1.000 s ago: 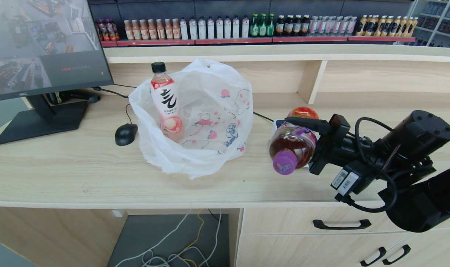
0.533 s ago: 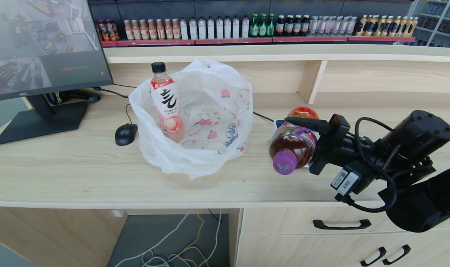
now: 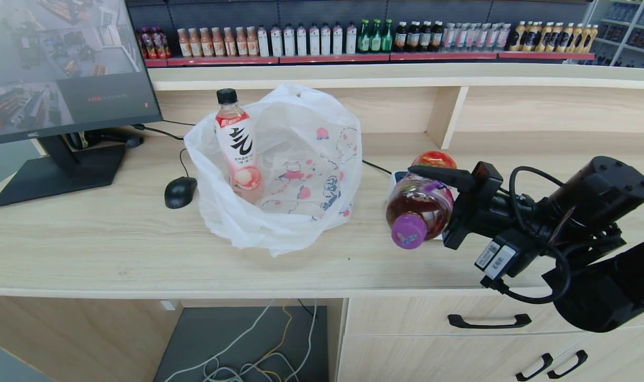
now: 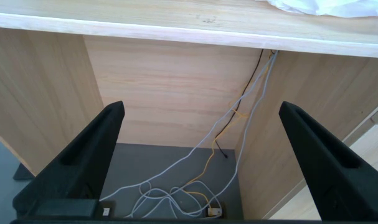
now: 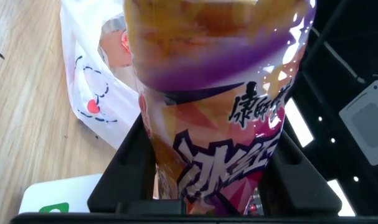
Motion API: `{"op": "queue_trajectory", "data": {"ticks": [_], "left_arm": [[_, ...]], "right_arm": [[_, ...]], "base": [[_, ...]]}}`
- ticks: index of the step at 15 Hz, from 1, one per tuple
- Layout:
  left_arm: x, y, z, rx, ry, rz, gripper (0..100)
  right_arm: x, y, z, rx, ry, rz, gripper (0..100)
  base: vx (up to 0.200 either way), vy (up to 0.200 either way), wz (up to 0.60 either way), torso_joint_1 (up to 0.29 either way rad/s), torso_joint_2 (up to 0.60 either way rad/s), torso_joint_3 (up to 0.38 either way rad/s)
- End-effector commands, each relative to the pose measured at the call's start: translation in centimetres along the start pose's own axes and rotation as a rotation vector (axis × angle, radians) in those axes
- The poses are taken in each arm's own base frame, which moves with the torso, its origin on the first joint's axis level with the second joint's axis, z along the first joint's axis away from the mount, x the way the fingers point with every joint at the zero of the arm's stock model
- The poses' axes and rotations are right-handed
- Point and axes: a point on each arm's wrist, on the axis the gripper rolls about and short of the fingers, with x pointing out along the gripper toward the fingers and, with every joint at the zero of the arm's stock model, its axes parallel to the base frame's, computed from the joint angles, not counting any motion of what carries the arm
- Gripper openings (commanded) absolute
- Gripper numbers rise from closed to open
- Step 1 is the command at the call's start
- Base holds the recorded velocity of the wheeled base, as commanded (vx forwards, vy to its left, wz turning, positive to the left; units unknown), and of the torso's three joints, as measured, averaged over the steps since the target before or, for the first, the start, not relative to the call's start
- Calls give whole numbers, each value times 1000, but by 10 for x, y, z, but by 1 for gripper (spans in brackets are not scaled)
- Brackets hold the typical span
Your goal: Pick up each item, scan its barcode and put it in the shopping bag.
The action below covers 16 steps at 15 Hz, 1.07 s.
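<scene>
My right gripper [image 3: 433, 199] is shut on a purple-capped tea bottle [image 3: 418, 209], held on its side above the counter, cap toward me, just right of the shopping bag. In the right wrist view the bottle [image 5: 226, 106] sits between the black fingers [image 5: 123, 171]. The white printed shopping bag [image 3: 300, 159] stands open mid-counter with a pink peach-drink bottle [image 3: 239, 148] upright inside. A white payment scanner [image 3: 433, 159] lies behind the held bottle, mostly hidden. My left gripper [image 4: 201, 155] hangs open below the counter edge, over the floor cables.
A monitor [image 3: 61, 63] on a black stand is at far left, with a black mouse [image 3: 180, 191] beside the bag. A wooden divider [image 3: 449, 116] rises behind the counter. Drawers with black handles [image 3: 489, 321] are below right. A white payment scanner [image 5: 55, 199] lies under the bottle.
My right gripper and the tea bottle have shifted very slightly; everything else is as before.
</scene>
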Motion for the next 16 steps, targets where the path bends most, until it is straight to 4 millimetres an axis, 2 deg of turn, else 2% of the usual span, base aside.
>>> {"op": "queue_trajectory", "data": {"ticks": [1,6,12,14,16], "left_arm": [[0,0,0,-1,-1,0,100],[0,0,0,-1,-1,0,100],[0,0,0,-1,-1,0,100],[0,0,0,1,-1,0,100],[0,0,0,-1,-1,-1,100]], "right_arm": [[1,-10,7,-18,-15,-18,0],[3,-40,40,13,-64,-79,0],[-12,-71,74,212,54,-221,0],[-18,-77,81,303,96,-273,0],[-26,-67,90,396,120,-259,0]], "base": [[0,0,0,0,0,0],[0,0,0,0,0,0],[0,0,0,0,0,0],[0,0,0,0,0,0],[0,0,0,0,0,0]]}}
